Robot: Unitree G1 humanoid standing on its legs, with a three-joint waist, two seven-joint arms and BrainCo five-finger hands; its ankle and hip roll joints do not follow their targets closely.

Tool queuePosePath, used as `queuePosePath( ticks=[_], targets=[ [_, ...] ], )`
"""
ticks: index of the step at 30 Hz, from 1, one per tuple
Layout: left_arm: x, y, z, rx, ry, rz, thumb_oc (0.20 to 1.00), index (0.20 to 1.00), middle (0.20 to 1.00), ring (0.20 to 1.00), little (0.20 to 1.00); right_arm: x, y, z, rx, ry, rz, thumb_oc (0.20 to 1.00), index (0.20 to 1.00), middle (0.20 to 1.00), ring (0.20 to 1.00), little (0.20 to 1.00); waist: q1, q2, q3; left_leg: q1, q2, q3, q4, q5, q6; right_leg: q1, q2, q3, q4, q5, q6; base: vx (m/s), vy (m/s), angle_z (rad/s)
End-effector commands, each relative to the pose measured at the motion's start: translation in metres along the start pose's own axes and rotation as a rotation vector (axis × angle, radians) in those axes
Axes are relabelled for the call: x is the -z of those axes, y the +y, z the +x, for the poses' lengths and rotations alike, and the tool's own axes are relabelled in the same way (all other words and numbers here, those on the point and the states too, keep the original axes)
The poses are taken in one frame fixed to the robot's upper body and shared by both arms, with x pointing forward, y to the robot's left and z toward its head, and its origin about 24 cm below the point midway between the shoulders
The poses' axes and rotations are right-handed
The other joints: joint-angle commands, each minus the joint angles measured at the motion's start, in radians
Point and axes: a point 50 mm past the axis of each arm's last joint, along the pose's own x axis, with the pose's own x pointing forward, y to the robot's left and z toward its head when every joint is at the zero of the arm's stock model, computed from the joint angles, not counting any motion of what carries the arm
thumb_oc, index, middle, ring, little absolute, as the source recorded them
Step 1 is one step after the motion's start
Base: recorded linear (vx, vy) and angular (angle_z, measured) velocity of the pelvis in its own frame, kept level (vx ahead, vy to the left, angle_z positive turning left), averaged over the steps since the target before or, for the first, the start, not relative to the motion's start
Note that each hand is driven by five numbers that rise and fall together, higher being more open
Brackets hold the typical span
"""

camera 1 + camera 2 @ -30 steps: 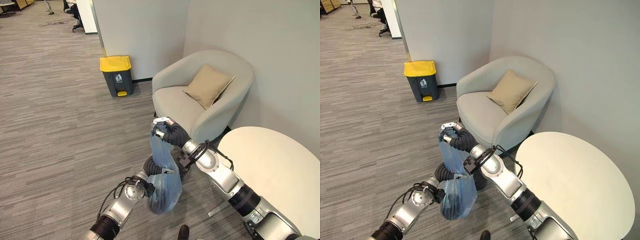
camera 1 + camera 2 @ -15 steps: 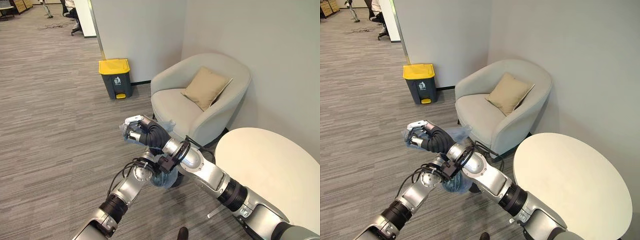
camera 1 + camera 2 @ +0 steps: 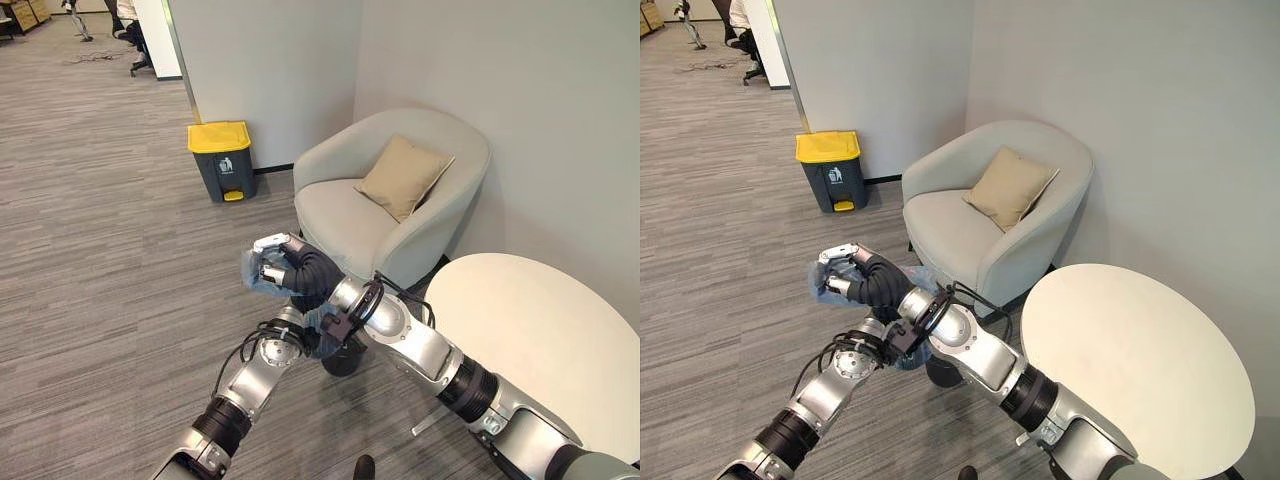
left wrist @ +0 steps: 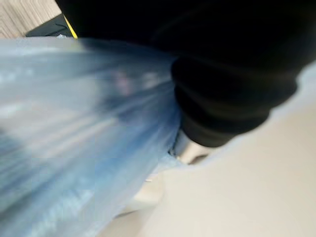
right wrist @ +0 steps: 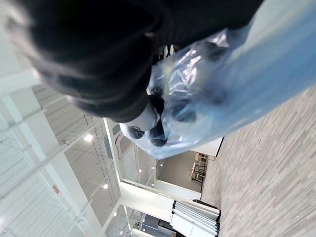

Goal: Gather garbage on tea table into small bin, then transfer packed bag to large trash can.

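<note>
The left hand (image 3: 312,343) is low down, under the right arm, pressed against the bottom part of the blue plastic bag (image 3: 255,275). Its fingers are hidden behind the bag and the arm, so I cannot tell if they are curled or straight. Up close, the left wrist view shows the blue bag (image 4: 74,138) lying right against the dark cover.

A little farther out, the right hand (image 3: 275,262) is held up over the floor (image 3: 90,250). Its fingers are curled tight around the bunched top of the bag, and in the right wrist view the dark fingertips (image 5: 159,132) show through the thin blue plastic.

To the right stands the round white table (image 3: 540,350). Beyond the hands is a grey armchair (image 3: 390,200) with a tan cushion (image 3: 403,176). Farther off, by the wall, stands the big trash can (image 3: 220,160) with a yellow lid.
</note>
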Motion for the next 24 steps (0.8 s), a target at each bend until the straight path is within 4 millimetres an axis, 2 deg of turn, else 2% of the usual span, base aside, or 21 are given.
queuePosePath(
  ticks=[1,5,7,10,11,12,14,15,17,18,20,21,22,23,24],
  targets=[
    [-0.037,0.012,0.009,-0.027,-0.195,-0.084,0.2,0.2,0.2,0.2,0.2,-0.021,-0.009,0.006,0.036,-0.128,-0.033,1.0,1.0,1.0,1.0,1.0,-0.003,-0.004,-0.006,-0.029,-0.023,-0.026,-0.008,-0.067,-0.017,0.088,-0.06,0.048,0.003,-0.151,0.117,0.0,0.0,0.0],
    [-0.033,0.025,0.003,-0.074,-0.195,-0.088,0.2,0.2,0.2,0.2,0.2,-0.024,-0.021,-0.004,0.077,-0.128,-0.173,1.0,1.0,1.0,1.0,1.0,-0.005,-0.003,-0.008,-0.025,-0.024,-0.026,-0.008,-0.071,-0.015,0.089,-0.062,0.048,0.003,-0.151,0.119,0.0,0.0,0.0],
    [-0.026,0.034,-0.004,-0.116,-0.176,-0.077,0.2,0.2,0.2,0.2,0.2,-0.037,-0.035,-0.013,0.139,-0.161,-0.376,1.0,1.0,1.0,1.0,1.0,-0.005,-0.001,-0.009,-0.022,-0.024,-0.027,-0.008,-0.073,-0.014,0.093,-0.061,0.049,0.003,-0.153,0.121,0.0,0.0,0.0],
    [-0.017,0.04,-0.011,-0.144,-0.147,-0.064,0.2,0.2,0.2,0.2,0.2,-0.047,-0.044,-0.023,0.195,-0.189,-0.54,1.0,1.0,1.0,1.0,1.0,-0.006,0.002,-0.009,-0.021,-0.024,-0.027,-0.008,-0.074,-0.012,0.095,-0.063,0.049,0.003,-0.154,0.123,0.0,0.0,0.0],
    [-0.017,0.04,-0.011,-0.144,-0.147,-0.064,0.2,0.2,0.2,0.2,0.2,-0.047,-0.044,-0.024,0.196,-0.188,-0.54,1.0,1.0,1.0,1.0,1.0,-0.006,0.002,-0.01,-0.02,-0.024,-0.027,-0.008,-0.074,-0.012,0.096,-0.063,0.049,0.003,-0.154,0.123,0.0,0.0,0.0],
    [-0.008,0.047,-0.018,-0.17,-0.118,-0.042,0.2,0.2,0.2,0.2,0.2,-0.051,-0.051,-0.032,0.238,-0.19,-0.648,1.0,1.0,1.0,1.0,1.0,-0.006,0.004,-0.01,-0.018,-0.024,-0.027,-0.008,-0.075,-0.011,0.096,-0.063,0.049,0.003,-0.155,0.124,0.0,0.0,0.0],
    [-0.003,0.05,-0.021,-0.179,-0.099,-0.038,0.2,0.2,0.2,0.2,0.2,-0.051,-0.054,-0.036,0.256,-0.181,-0.686,1.0,1.0,1.0,1.0,1.0,-0.006,0.004,-0.011,-0.017,-0.025,-0.027,-0.008,-0.076,-0.01,0.098,-0.062,0.049,0.003,-0.155,0.125,0.0,0.0,0.0],
    [0.007,0.054,-0.028,-0.192,-0.061,-0.028,0.2,0.2,0.2,0.2,0.2,-0.049,-0.06,-0.045,0.287,-0.156,-0.734,1.0,1.0,1.0,1.0,1.0,-0.007,0.005,-0.01,-0.016,-0.025,-0.026,-0.008,-0.076,-0.009,0.098,-0.062,0.049,0.004,-0.156,0.126,0.0,0.0,0.0],
    [0.02,0.062,-0.037,-0.218,-0.004,-0.017,0.2,0.2,0.2,0.2,0.2,-0.042,-0.069,-0.058,0.325,-0.096,-0.758,1.0,1.0,1.0,1.0,1.0,-0.009,0.006,-0.009,-0.014,-0.025,-0.025,-0.008,-0.077,-0.008,0.099,-0.063,0.049,0.004,-0.157,0.127,0.0,0.0,0.0],
    [0.02,0.062,-0.037,-0.216,-0.003,-0.017,0.2,0.2,0.2,0.2,0.2,-0.042,-0.068,-0.059,0.325,-0.095,-0.758,1.0,1.0,1.0,1.0,1.0,-0.009,0.006,-0.01,-0.014,-0.025,-0.025,-0.008,-0.077,-0.008,0.099,-0.063,0.049,0.004,-0.157,0.128,0.0,0.0,0.0],
    [0.032,0.069,-0.046,-0.232,0.049,-0.001,0.2,0.2,0.2,0.2,0.2,-0.031,-0.078,-0.076,0.365,-0.009,-0.763,1.0,1.0,1.0,1.0,1.0,-0.011,0.007,-0.009,-0.014,-0.025,-0.025,-0.008,-0.077,-0.008,0.1,-0.063,0.047,0.004,-0.157,0.129,0.0,0.0,0.0],
    [0.043,0.075,-0.055,-0.242,0.099,0.015,0.2,0.2,0.2,0.2,0.2,-0.017,-0.085,-0.094,0.4,0.088,-0.732,1.0,1.0,1.0,1.0,1.0,-0.013,0.008,-0.007,-0.013,-0.025,-0.024,-0.008,-0.077,-0.008,0.101,-0.063,0.048,0.005,-0.158,0.13,0.0,0.0,0.0],
    [0.043,0.075,-0.056,-0.24,0.1,0.015,0.2,0.2,0.2,0.2,0.2,-0.017,-0.085,-0.095,0.4,0.09,-0.731,1.0,1.0,1.0,1.0,1.0,-0.012,0.008,-0.009,-0.013,-0.026,-0.024,-0.008,-0.077,-0.008,0.101,-0.063,0.047,0.004,-0.158,0.13,0.0,0.0,0.0],
    [0.056,0.082,-0.065,-0.25,0.158,0.024,0.2,0.2,0.2,0.2,0.2,0.007,-0.092,-0.121,0.453,0.231,-0.652,1.0,1.0,1.0,1.0,1.0,-0.015,0.01,-0.005,-0.013,-0.027,-0.026,-0.008,-0.077,-0.007,0.101,-0.063,0.047,0.005,-0.158,0.13,0.0,0.0,0.0],
    [0.063,0.086,-0.072,-0.25,0.192,0.033,0.2,0.2,0.2,0.2,0.2,0.021,-0.094,-0.138,0.482,0.316,-0.601,1.0,1.0,1.0,1.0,1.0,-0.018,0.011,-0.003,-0.014,-0.027,-0.026,-0.008,-0.077,-0.008,0.1,-0.063,0.045,0.006,-0.159,0.13,0.0,0.0,0.0]
  ],
)
